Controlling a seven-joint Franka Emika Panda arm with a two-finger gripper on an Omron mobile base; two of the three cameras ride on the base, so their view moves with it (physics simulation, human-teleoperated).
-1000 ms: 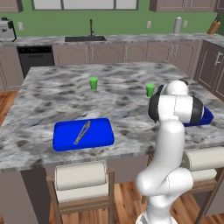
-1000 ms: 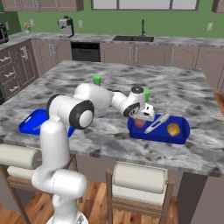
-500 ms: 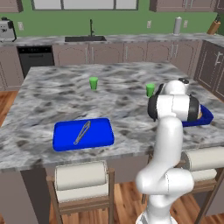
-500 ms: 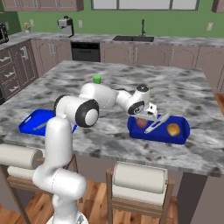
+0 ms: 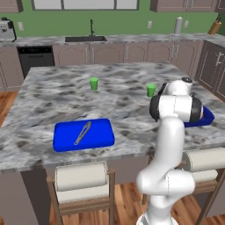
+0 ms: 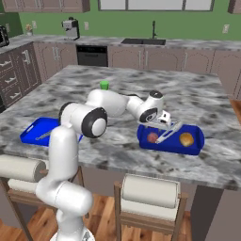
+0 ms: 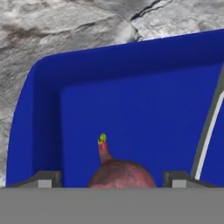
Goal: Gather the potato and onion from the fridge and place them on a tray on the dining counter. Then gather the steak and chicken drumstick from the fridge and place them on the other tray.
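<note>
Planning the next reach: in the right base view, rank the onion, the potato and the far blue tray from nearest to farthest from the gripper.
1. Onion, just below the gripper, in the near tray.
2. Potato, same tray, toward its right end.
3. Far blue tray, across the counter, behind the arm.

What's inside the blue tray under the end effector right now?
The blue tray holds a reddish onion, a tan potato and a thin silver utensil between them. The end effector hangs over the tray's near-left part, covering some of its floor.
</note>
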